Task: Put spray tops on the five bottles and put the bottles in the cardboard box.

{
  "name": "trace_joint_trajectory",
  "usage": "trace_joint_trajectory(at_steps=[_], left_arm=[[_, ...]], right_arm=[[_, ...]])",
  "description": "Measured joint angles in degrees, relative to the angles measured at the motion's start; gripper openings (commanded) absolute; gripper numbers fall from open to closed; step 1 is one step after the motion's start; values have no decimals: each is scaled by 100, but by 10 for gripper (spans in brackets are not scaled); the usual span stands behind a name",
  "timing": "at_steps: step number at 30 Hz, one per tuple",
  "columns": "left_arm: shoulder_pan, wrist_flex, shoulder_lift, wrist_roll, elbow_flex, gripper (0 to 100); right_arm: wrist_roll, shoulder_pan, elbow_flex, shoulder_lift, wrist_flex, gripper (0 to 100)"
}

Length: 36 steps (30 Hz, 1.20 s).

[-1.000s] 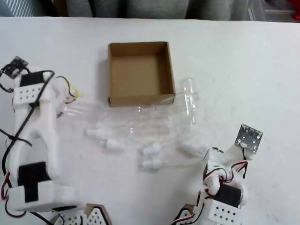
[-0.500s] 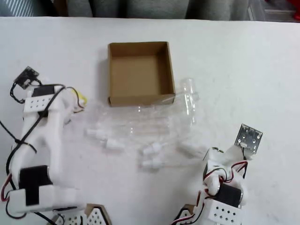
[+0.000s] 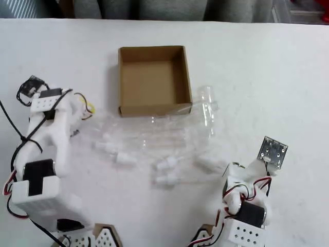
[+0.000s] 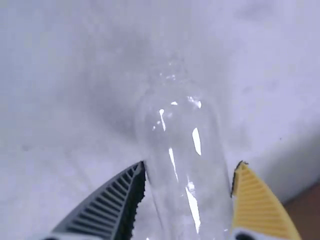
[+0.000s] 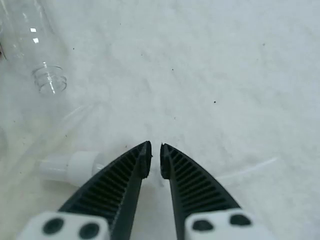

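None of the five bottles is in the cardboard box yet; it sits open, with bare cardboard at the bottom. The clear bottles lie in a loose scatter on the white table just in front of the box, and one more bottle lies at the box's right side. They are hard to count against the white. The white spray tops lie loose among them, and I can't see one seated on any bottle, so I judge the job barely begun: capping and boxing are all still to do.

The left gripper is clamped on a clear bottle, one ribbed finger pressed against each side of it. The right gripper is closed to a sliver on nothing, low over the table, with a spray top just beside it and an open bottle neck further off.

Compared with a second ago, the left arm has swung and drawn back towards its base. The right arm, the box and the loose parts sit as they did.
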Motion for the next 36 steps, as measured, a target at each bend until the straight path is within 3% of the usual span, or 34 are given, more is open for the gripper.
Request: trace_joint_trajectory(at_steps=[7, 10, 14, 18, 21, 32, 36], left_arm=[[-141, -123, 211, 0, -9, 420], [-44, -123, 211, -9, -9, 416], [457, -141, 211, -844, -9, 334], [730, -220, 211, -2145, -26, 247], [765, -536, 211, -2796, -62, 248], [457, -642, 211, -2629, -88, 348], [457, 193, 211, -2664, -695, 345]], right_arm=[[0, 0, 0, 0, 88, 17], [0, 0, 0, 0, 88, 17], [0, 0, 0, 0, 88, 17], [0, 0, 0, 0, 88, 17], [0, 0, 0, 0, 88, 17], [0, 0, 0, 0, 88, 17], [0, 0, 0, 0, 88, 17]])
